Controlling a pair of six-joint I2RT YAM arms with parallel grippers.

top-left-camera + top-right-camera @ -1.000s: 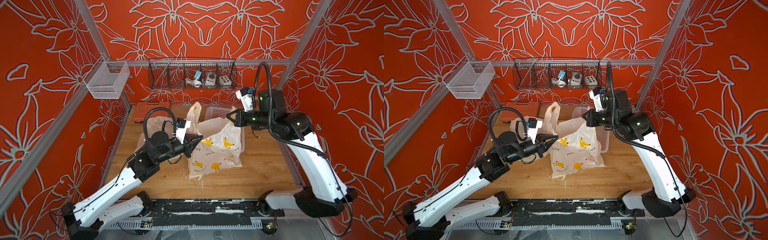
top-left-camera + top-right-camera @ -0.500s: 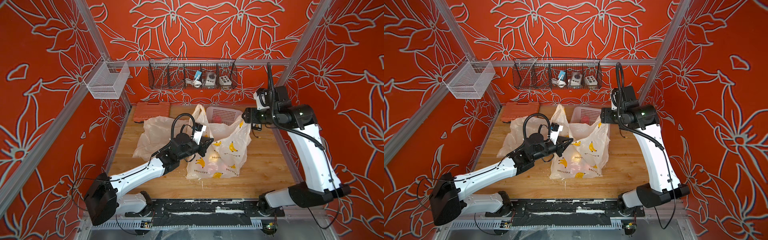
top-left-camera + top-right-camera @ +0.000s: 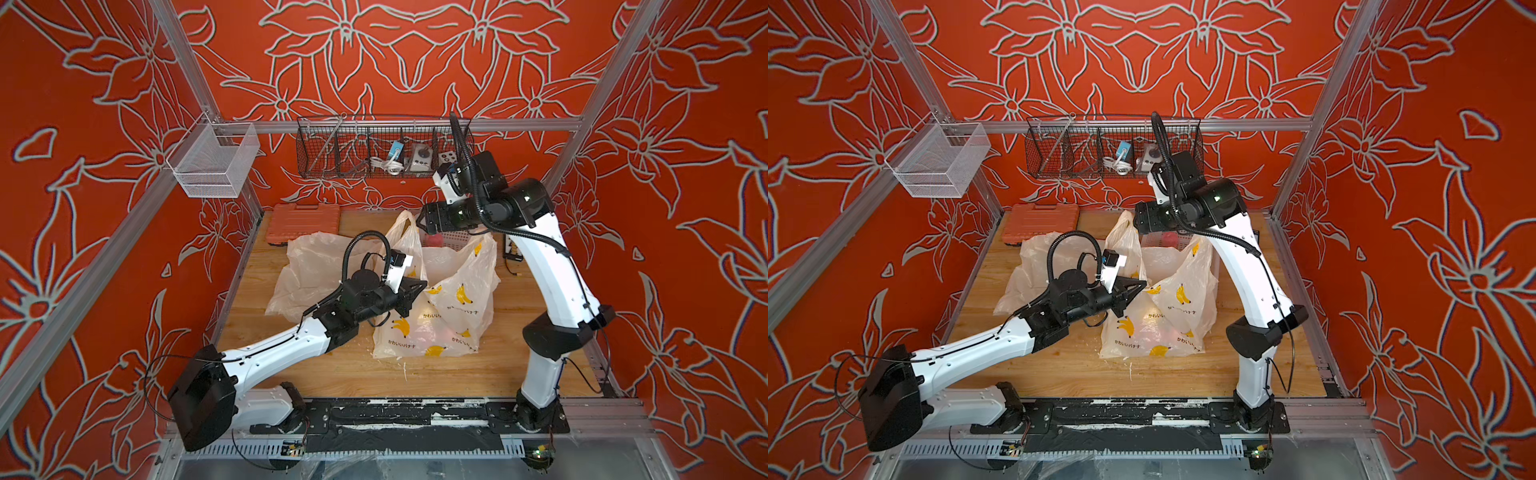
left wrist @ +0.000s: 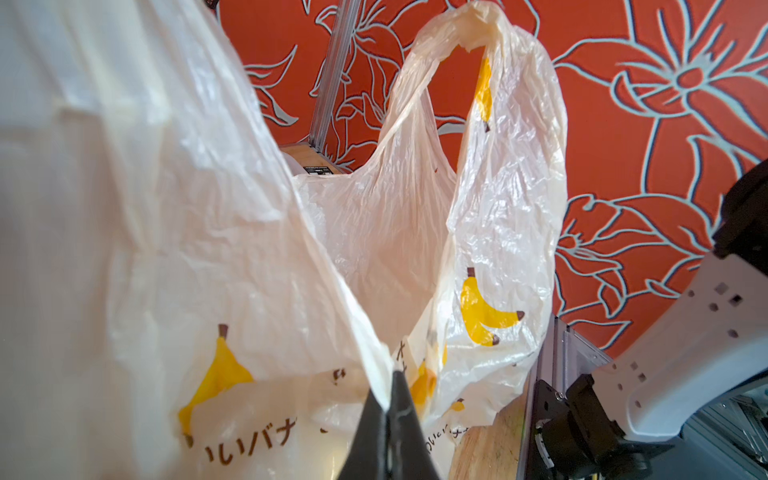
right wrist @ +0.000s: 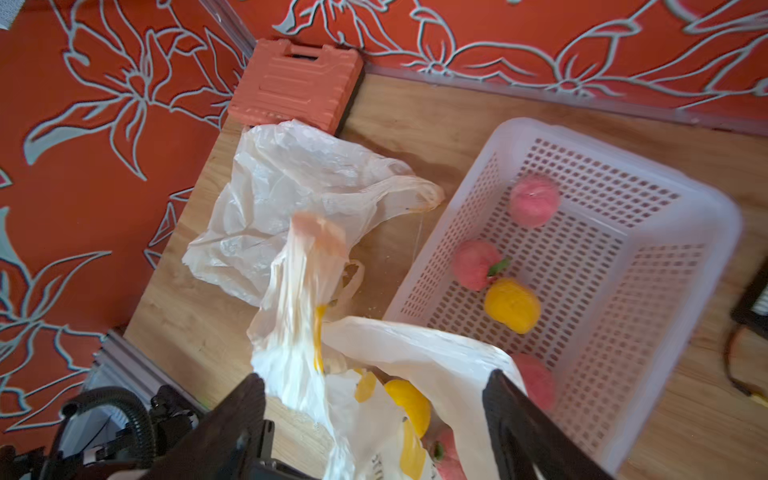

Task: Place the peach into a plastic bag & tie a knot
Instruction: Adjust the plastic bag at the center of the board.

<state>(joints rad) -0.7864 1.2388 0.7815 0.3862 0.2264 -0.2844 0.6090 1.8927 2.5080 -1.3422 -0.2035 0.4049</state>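
The banana-print plastic bag stands mid-table with its mouth open. My left gripper is shut on the near edge of the bag's mouth. A pink peach lies inside the bag beside a yellow fruit. My right gripper hangs open above the bag's far side. One bag handle stands loose just in front of it, held by nothing.
A white plastic basket behind the bag holds more peaches and a yellow fruit. A clear empty bag and an orange case lie at the back left. A black wire basket hangs on the back rail.
My right gripper has opened and let go of the bag's handle, then swung left over the bag. The bag still stands. My left gripper moved slightly right, still clamped.
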